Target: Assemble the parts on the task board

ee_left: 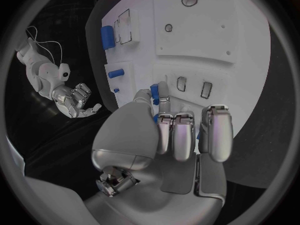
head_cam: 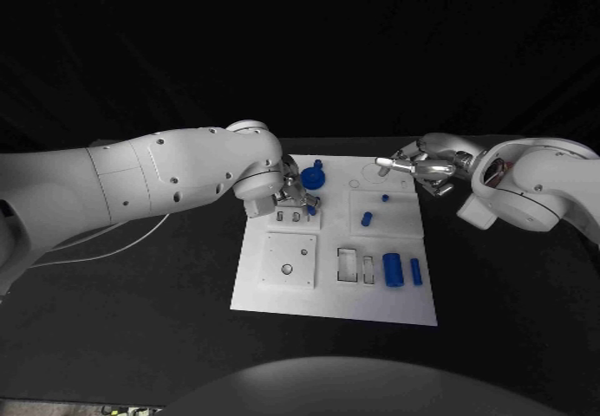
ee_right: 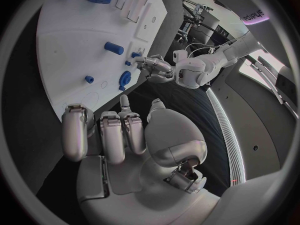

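Note:
The white task board lies in the middle of the table. My left hand hovers over its far left part and pinches a small blue part between thumb and fingers. Just below it sits a raised block with three slots. A round blue part stands beside that hand. My right hand hangs over the board's far right edge, fingers apart, holding nothing. A short blue part and a tiny blue peg lie mid-board.
A thick blue cylinder and a thin blue bar lie near the board's right front, next to two rectangular pockets. A white square plate with holes sits front left. White cable trails on the table's left.

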### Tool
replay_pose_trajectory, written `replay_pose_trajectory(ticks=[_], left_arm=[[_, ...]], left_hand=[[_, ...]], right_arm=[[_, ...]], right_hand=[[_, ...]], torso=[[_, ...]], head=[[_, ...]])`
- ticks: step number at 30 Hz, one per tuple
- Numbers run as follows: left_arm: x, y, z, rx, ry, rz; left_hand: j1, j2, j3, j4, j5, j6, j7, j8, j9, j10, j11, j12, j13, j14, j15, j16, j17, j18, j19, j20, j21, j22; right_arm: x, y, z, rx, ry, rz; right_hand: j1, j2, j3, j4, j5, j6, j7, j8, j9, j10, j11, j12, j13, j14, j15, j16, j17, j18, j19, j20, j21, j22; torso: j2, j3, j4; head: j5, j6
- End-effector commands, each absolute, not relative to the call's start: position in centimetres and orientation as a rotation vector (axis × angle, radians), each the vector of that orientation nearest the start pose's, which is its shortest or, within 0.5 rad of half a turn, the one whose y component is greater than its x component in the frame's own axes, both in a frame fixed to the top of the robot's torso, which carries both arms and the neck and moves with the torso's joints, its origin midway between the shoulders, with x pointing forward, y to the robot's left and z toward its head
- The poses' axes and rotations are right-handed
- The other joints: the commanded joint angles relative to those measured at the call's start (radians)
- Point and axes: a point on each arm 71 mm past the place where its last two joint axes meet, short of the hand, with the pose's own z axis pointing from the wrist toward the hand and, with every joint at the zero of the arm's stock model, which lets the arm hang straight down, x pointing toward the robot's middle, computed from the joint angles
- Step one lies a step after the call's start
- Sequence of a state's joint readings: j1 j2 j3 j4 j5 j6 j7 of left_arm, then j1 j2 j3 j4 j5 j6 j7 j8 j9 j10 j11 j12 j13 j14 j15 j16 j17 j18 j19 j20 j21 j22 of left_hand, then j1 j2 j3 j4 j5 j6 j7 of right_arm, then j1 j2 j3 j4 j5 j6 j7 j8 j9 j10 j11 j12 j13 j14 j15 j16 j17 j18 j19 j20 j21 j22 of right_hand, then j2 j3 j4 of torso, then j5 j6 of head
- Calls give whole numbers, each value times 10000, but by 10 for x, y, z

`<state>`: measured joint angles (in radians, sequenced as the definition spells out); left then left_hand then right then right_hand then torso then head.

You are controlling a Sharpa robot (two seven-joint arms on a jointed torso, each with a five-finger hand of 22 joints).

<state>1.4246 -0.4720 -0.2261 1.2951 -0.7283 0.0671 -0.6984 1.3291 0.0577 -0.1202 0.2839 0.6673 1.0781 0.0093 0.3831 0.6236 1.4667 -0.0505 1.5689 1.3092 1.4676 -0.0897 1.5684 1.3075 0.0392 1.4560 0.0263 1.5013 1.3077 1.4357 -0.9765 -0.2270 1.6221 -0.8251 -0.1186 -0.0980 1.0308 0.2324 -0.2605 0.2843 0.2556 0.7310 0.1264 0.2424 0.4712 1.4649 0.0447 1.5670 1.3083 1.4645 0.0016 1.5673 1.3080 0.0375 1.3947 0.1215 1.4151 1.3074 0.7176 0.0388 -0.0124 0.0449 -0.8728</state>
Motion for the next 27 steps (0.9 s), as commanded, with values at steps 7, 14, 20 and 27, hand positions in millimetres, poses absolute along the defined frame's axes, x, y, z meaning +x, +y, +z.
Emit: replay_pose_trajectory(ticks=[7,14,20,27], left_arm=[[515,111,-195,-3601,24211,-2720],[515,111,-195,-3642,24136,-2813],[516,112,-194,-3709,24039,-2905],[516,112,-194,-3732,23985,-2987]], left_hand=[[237,-167,447,18,331,-83,-29,256,458,1041,-87,19,2616,1032,-92,24,2633,-13,23,-104,-74,1233],[410,-409,972,-14,557,-166,-62,424,836,1041,-123,19,2616,1032,-128,24,2633,-15,37,-140,-86,1254],[588,-724,1794,-7,186,-272,-64,566,1229,1041,-141,19,2616,1032,-149,24,2633,-23,67,-164,-91,1296],[603,-947,2291,-25,154,-280,-71,637,1431,1041,-152,19,2616,1032,-160,24,2633,-34,109,-175,-76,1350]], right_arm=[[474,-240,-156,2771,19931,8748],[473,-240,-157,2782,19939,8747],[473,-241,-159,2809,19968,8728],[474,-241,-160,2825,19982,8710]], right_hand=[[128,18,-71,8,70,94,-14,42,17,1059,51,38,2625,1063,53,35,2628,144,-87,-10,-48,1939],[155,17,-74,2,83,106,-12,43,21,1059,53,38,2625,1063,54,35,2628,148,-103,-8,-64,1933],[209,13,-77,-12,102,123,-8,43,28,1059,56,38,2625,1063,57,35,2628,158,-141,-6,-101,1920],[237,11,-79,-18,112,129,-6,42,31,1059,59,38,2625,1063,59,35,2628,169,-180,-4,-137,1905]], torso=[[6,5,-1],[2,3,1],[3,6,-6],[5,6,-4]], head=[[21,2],[29,2],[42,2],[35,2]])
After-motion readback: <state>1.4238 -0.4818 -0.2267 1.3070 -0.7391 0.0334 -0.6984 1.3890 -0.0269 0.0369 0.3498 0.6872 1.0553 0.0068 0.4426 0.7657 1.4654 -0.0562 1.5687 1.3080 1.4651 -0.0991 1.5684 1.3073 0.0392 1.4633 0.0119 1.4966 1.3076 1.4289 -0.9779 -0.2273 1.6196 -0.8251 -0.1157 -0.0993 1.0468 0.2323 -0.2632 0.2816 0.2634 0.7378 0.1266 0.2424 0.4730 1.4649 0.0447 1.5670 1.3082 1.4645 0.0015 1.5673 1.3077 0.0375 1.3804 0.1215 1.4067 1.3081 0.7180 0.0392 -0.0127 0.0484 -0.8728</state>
